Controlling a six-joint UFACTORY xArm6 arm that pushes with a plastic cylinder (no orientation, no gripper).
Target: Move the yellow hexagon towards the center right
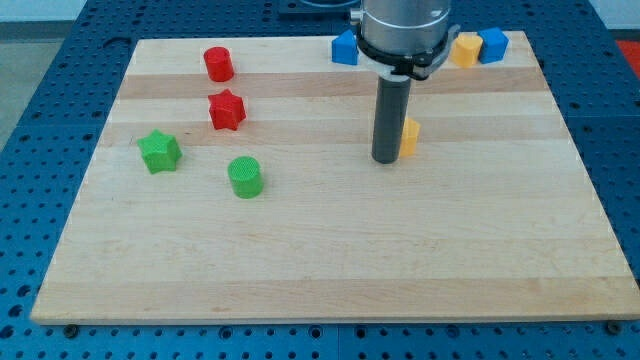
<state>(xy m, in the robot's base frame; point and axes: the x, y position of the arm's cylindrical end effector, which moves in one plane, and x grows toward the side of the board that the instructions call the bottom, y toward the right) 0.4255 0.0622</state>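
One wooden table fills most of the view, pale planks, resting on a blue perforated base. Above it, cut off by the view's top: a broad grey arm housing, upright, tapering to a straight dark rod that stands vertical on the wood. My tip planted right of the table's middle, touching or just beside the left face of the yellow hexagon. No gripper on this rig, only the rod, so nothing spread or pinched to report.

Yellow hexagon: small, orange-yellow, mostly hidden behind the rod; only its right portion visible, so the six-sided outline hard to confirm. Located a little right of centre and slightly above mid-height, well apart from every other block.

Remaining blocks, roughly equal and small:
- green star near the view's left edge of the table.
- green cylinder to its right and a little lower.
- red star above those two.
- red cylinder near the top left.
- blue block at the top, partly hidden by the housing, shape unclear.
- second yellow block at the top right, left side cut by the housing, shape not clear.
- blue cube touching that yellow block on its right.
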